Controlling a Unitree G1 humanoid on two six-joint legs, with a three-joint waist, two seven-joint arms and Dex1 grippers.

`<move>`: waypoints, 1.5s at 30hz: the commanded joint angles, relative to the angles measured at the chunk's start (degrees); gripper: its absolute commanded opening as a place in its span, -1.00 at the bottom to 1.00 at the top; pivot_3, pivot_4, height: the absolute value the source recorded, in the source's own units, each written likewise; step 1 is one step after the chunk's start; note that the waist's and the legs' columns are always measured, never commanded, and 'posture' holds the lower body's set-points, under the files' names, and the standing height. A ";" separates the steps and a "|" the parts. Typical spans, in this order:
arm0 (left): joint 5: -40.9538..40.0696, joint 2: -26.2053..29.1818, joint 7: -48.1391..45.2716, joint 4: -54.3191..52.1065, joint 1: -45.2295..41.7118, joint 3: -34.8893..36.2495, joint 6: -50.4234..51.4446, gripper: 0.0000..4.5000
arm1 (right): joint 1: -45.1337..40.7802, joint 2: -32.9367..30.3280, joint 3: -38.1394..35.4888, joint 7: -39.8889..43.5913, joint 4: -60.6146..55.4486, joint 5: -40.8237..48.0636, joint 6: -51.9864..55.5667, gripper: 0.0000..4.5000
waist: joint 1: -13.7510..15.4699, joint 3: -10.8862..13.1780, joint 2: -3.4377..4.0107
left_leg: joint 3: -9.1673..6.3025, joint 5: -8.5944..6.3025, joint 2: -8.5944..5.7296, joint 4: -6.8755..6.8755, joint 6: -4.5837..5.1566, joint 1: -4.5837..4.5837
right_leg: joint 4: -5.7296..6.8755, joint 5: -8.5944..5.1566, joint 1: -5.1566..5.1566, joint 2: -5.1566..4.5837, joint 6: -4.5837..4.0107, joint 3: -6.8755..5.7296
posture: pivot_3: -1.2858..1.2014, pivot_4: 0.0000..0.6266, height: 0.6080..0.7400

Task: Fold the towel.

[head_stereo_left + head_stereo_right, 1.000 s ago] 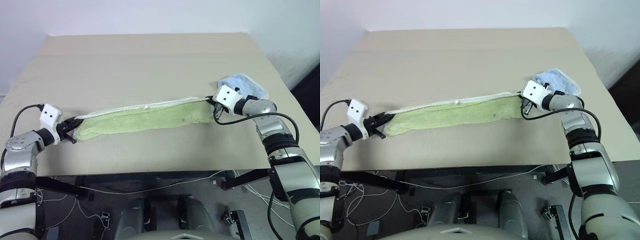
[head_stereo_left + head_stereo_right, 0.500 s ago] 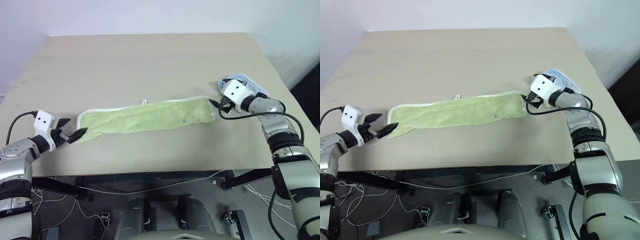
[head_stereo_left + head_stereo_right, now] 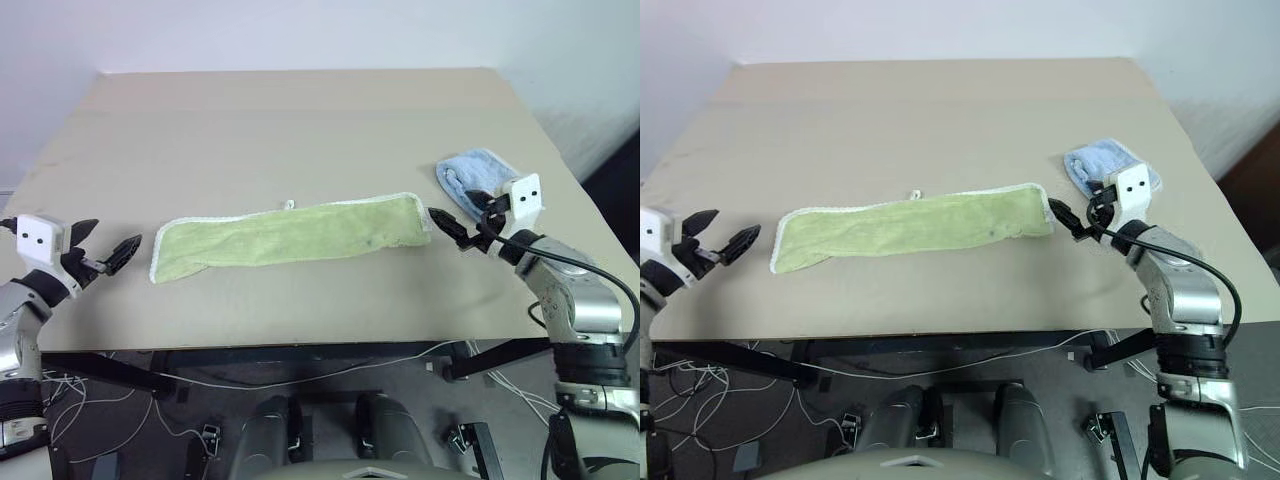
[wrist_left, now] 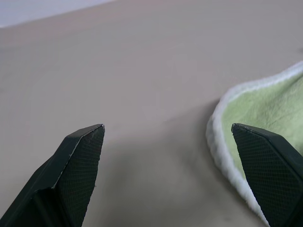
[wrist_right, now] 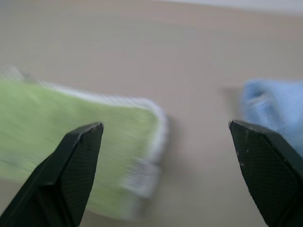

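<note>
the towel point(image 3: 290, 233) lay flat on the beige surface point(image 3: 300, 120) as a long narrow strip, folded along its length, running from the robot's left to its right and rising a little toward the right end. its white corded edging showed along the far long side and around both short ends. a small white loop point(image 3: 289, 204) stood out from the far edge, about in the middle of the strip, and a small dark printed mark point(image 3: 372, 238) was visible on the green cloth nearer to the right end.

the left end effector point(image 3: 102, 258) hung just off the left end of the towel, not touching it, with its two black fingers spread wide and nothing between them. in the left wrist view one finger point(image 4: 80, 161) was over bare surface and the other finger point(image 4: 272, 165) was in front of the rounded white-edged end of the towel point(image 4: 265, 113).

the right end effector point(image 3: 462, 222) was just beside the right end of the towel, also apart from it, released, its fingers wide and empty. in the right wrist view the towel end point(image 5: 85, 142) with a small white label lay toward one finger, and the light blue cloth point(image 5: 272, 113) lay toward the other.

the light blue cloth point(image 3: 478, 177) rested crumpled on the surface near the right edge, just behind the right end effector and apart from the towel.
</note>
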 commanded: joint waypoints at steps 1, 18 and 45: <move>-1.17 0.13 -2.87 -7.49 -0.49 -1.82 -1.38 1.00 | 0.99 3.96 -6.68 -6.86 -6.90 13.31 14.95 0.97 | 0.00 -0.02 -0.04 | 0.00 -0.02 -0.01 0.00 -0.02 0.00 | -0.01 0.01 0.00 -0.02 -0.01 0.01 | 0.03 -0.52 1.00; -2.76 -2.28 -13.49 -24.08 5.07 -14.44 4.36 1.00 | -3.06 25.32 -19.60 -47.58 -1.94 44.40 29.40 0.97 | -0.43 -0.05 0.08 | 0.09 -0.12 -0.03 -0.20 0.32 -0.03 | -0.02 0.01 -0.13 0.12 -0.05 0.08 | 0.03 -0.52 1.00; -2.65 -6.33 -10.73 -27.93 7.55 -15.80 4.86 1.00 | -5.75 24.26 -18.46 -51.17 7.13 37.52 5.92 -0.98 | 0.04 -0.25 -0.17 | 0.04 -0.11 -0.02 -0.15 0.37 0.06 | -0.14 0.00 0.09 0.27 -0.03 0.02 | 0.03 -0.52 1.00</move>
